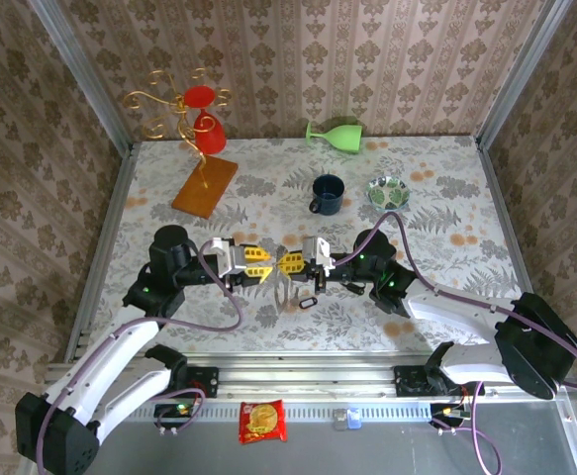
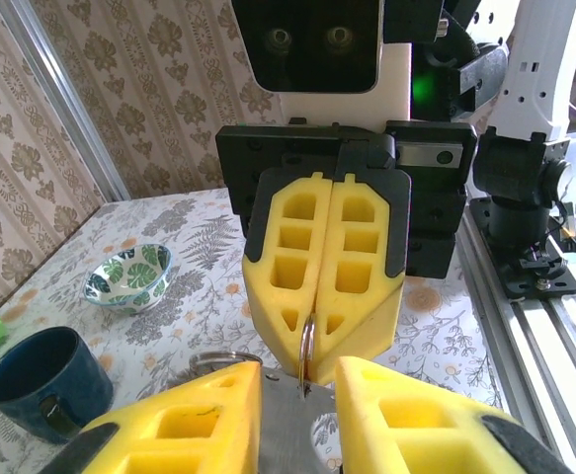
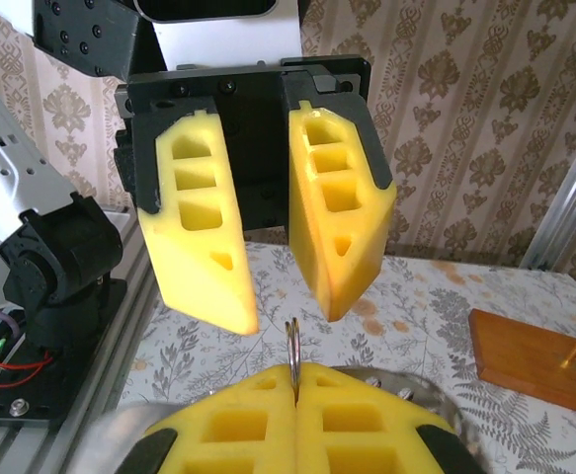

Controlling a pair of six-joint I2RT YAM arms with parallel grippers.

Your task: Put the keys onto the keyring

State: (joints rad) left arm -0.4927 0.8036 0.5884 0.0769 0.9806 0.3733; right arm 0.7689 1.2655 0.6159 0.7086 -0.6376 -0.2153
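Floral-patterned surface point(image 1: 446, 198) under brown wallpaper: at mid-frame from above, the right fingers point(image 2: 357, 286) are pressed together, pinching the thin keyring point(image 3: 292, 346) edge-on, while the left fingers point(image 3: 199, 227) stand spread, one on either side of it. One black-headed key point(image 1: 306, 302) shows just below them.

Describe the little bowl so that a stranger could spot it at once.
On the table, find the green cup lying on its side by the back wall. In front of it stand two small vessels; the bowl is the right-hand one, white with green leaves inside, unlike the plain dark blue mug beside it.
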